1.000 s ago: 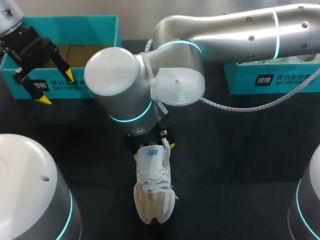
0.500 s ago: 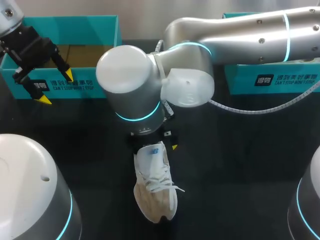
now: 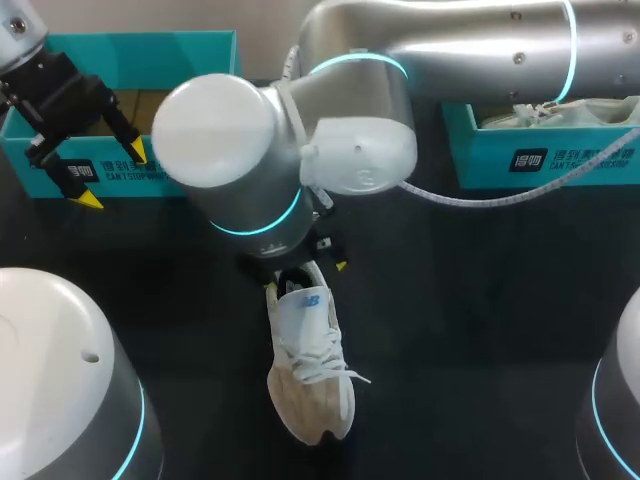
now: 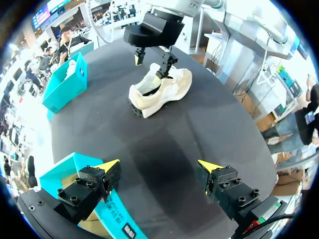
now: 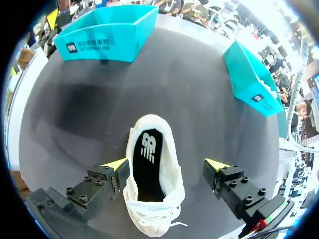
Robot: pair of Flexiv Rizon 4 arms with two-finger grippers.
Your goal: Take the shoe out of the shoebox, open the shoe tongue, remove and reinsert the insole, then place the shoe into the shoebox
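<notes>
A white shoe [image 3: 310, 370] lies upright on the black table, toe toward me and laces loose. In the right wrist view the shoe [image 5: 169, 169] shows its black insole [image 5: 148, 164] inside. My right gripper [image 3: 303, 277] hangs open just above the heel; in its own view the right gripper [image 5: 167, 164] straddles the shoe, one finger [image 5: 107, 179] close against the shoe's side and the other well apart. My left gripper [image 3: 112, 175] is open and empty over the front wall of the teal shoebox [image 3: 150, 60] at the back left. The left gripper [image 4: 159, 167] sees the shoe [image 4: 159, 92] far ahead.
A second teal box [image 3: 540, 155] with another white shoe [image 3: 540, 110] in it stands at the back right. My right arm's large wrist [image 3: 260, 150] hides the table behind the shoe. Both boxes [image 5: 107, 32] [image 5: 251, 74] stand beyond the shoe in the right wrist view.
The right arm has swung and its gripper has risen slightly over the heel. The shoe's toe turned a little to the right and a lace fell out to the side. The left arm stayed still.
</notes>
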